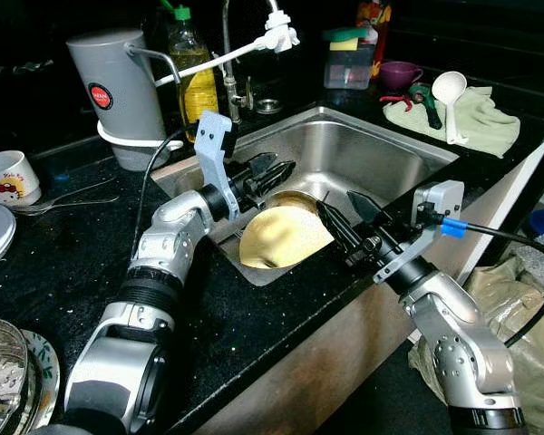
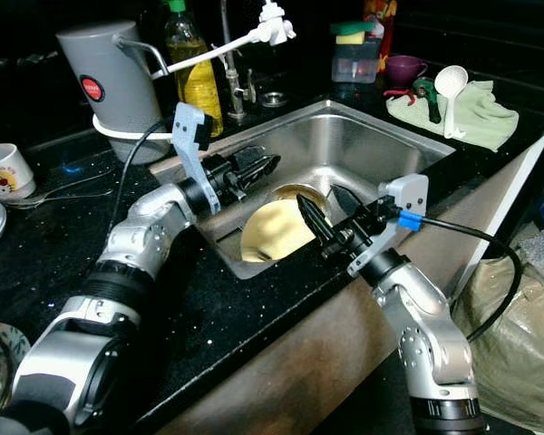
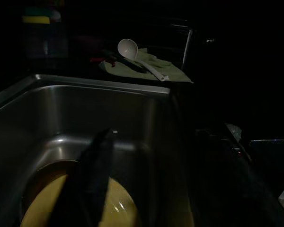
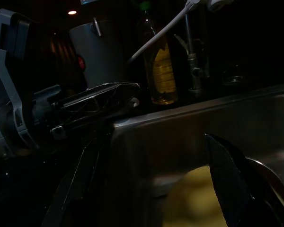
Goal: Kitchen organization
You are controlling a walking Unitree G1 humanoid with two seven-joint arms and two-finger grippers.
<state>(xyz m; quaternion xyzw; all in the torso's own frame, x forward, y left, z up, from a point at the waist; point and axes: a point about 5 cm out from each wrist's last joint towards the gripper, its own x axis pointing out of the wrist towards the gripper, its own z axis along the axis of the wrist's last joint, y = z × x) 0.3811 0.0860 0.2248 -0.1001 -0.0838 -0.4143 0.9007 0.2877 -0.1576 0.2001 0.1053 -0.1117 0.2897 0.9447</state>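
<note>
Silver arms reach up from the bottom of the frame over the black worktop [image 1: 281, 317] into the steel sink [image 1: 381, 149] at centre. Leaning in the sink's near corner is a yellow plate [image 1: 281, 237]. Just above the plate's upper left rim, the left claw [image 1: 274, 174] has its fingers close together, gripping nothing. On the plate's right edge, the right claw [image 1: 344, 216] is spread wide and released. Behind the plate, the sink basin is open room. Near the upper right corner, a white ladle [image 1: 451, 100] lies on a green cloth [image 1: 476, 122].
</note>
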